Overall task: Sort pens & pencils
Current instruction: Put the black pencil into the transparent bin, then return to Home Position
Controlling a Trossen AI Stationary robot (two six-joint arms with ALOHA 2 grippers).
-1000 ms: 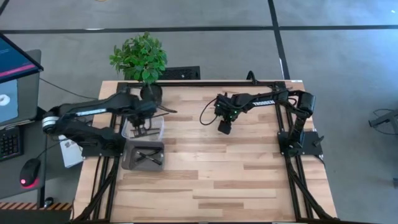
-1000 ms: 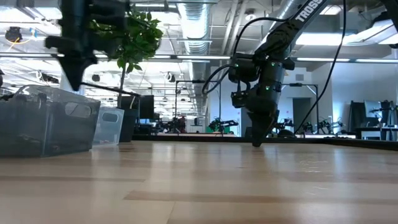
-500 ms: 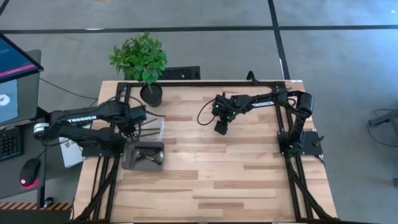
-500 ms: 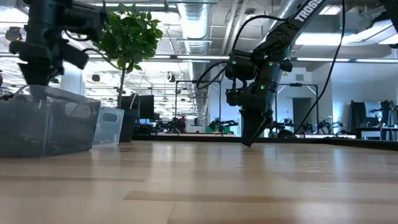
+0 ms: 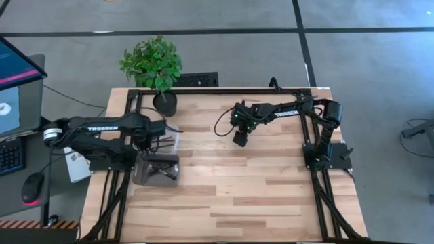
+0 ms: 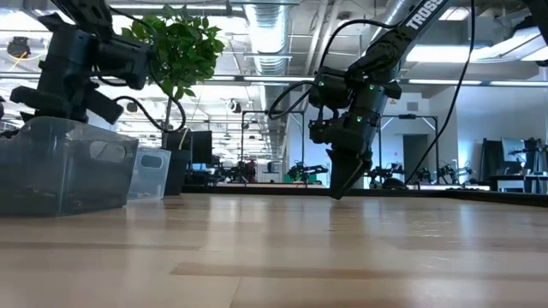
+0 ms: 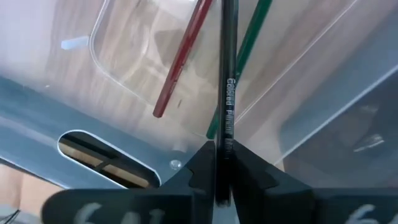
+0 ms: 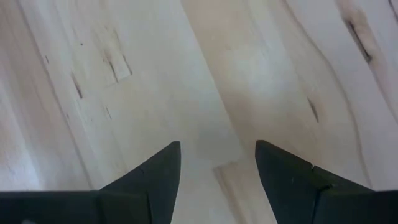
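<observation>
My left gripper (image 7: 224, 171) is shut on a black pencil (image 7: 226, 93) with printed lettering, over the clear bin (image 5: 175, 141) at the table's left side. In that bin a red pencil (image 7: 180, 62) and a green pencil (image 7: 249, 50) lie on the floor. Just nearer stands a grey bin (image 5: 139, 169) with dark pens (image 5: 161, 171) crossed inside. My right gripper (image 8: 217, 162) is open over bare wood near the table's far middle (image 5: 239, 140), holding nothing. My left gripper pinches the black pencil near one end (image 7: 225, 158) between its two fingers. The pencil runs straight out ahead, along the fingers rather than across them. It is lifted clear above the clear bin's floor. Its far end passes out of the wrist view.
A potted plant (image 5: 152, 64) stands at the far left corner, just behind the bins. Black frame rails (image 5: 319, 176) run along both sides of the table. The middle and near parts of the wooden top (image 5: 244, 196) are bare.
My left gripper has drawn back toward the table's left edge over the clear bin and turned a little, still pointing nearly straight down, still shut on the pencil. My right gripper has drifted slightly toward the left and tilted a little.
</observation>
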